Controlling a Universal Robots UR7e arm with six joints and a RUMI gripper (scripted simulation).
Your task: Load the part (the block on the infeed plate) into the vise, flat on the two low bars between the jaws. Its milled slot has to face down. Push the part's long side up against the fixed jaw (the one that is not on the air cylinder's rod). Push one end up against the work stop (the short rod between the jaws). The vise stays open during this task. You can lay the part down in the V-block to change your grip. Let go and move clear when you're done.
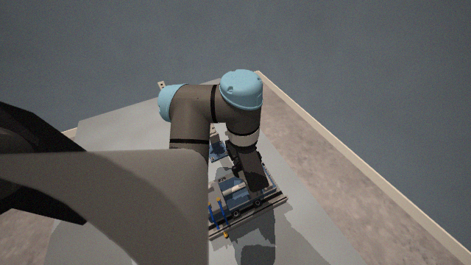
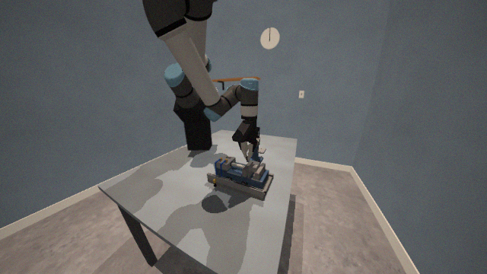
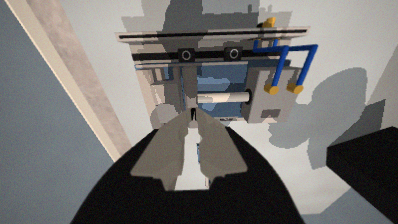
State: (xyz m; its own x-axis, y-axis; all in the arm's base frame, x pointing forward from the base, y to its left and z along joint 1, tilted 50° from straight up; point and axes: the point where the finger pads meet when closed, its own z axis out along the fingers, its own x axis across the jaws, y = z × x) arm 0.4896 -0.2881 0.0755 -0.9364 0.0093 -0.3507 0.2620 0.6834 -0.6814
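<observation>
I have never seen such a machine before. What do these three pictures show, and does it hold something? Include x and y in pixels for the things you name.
It is one robot arm with light-blue joint caps [image 1: 241, 88] [image 2: 249, 84], working over a grey table [image 2: 183, 205]. The first picture looks down from above, the second from the side of the room, and the third along the grey metal fingers.

Below the arm, on the table, is a blue-and-grey metal vise [image 1: 238, 196] [image 2: 243, 177] [image 3: 222, 75] with a pale round rod [image 1: 233, 189] [image 3: 223, 97]. The fingers are closed with nothing between them.

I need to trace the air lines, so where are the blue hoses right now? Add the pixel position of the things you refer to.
In the wrist view, the blue hoses [image 1: 223, 212] [image 3: 300, 65] are at the upper right, by the orange fittings [image 1: 218, 199] [image 3: 271, 89].
</observation>
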